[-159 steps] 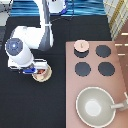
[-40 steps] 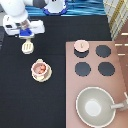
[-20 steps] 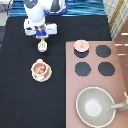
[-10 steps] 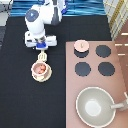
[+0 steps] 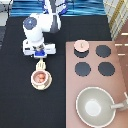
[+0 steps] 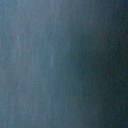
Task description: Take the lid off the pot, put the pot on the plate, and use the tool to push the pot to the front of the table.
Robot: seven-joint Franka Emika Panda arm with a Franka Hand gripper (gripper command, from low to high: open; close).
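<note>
Lab play-kitchen — gripper (image 5: 40, 63) over black table (image 5: 20, 105), toy stove (image 5: 92, 65).

Hand (image 5: 41, 59) just far of pot (image 5: 40, 77) on plate (image 5: 33, 85); stove (image 5: 95, 80) blocks right; desk (image 5: 20, 107) left bare.

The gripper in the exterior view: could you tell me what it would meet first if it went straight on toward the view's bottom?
Probably the pot on the plate: the gripper, shut on the tool, sits just beyond it; height is unclear.
</note>
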